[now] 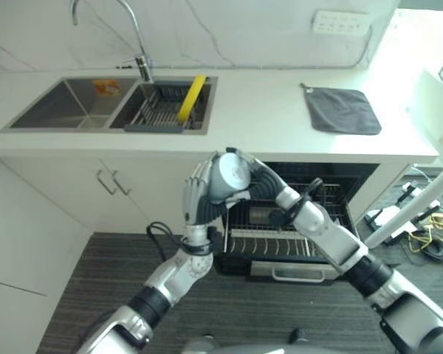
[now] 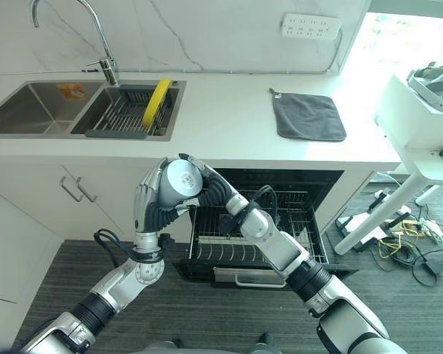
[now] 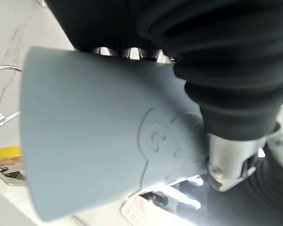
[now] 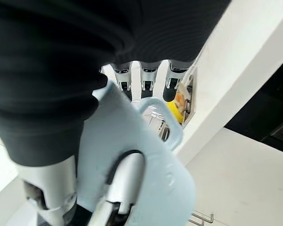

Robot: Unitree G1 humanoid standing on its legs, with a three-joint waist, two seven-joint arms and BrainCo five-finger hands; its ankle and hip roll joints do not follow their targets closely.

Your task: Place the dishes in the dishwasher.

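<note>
A pale blue-grey mug (image 1: 229, 177) with a loop handle and an embossed figure on its wall is held above the open dishwasher (image 1: 295, 228), left hand (image 1: 198, 199) curled around it and right hand (image 1: 260, 184) still open at it.

sink (image 1: 59, 103) left on counter (image 1: 266, 118) | drying rack (image 1: 162, 110) in its right basin, plate (image 1: 191, 96) in rack | cloth (image 1: 342, 110) right on counter | dishwasher rack (image 2: 258, 228) below counter, pulled out
</note>
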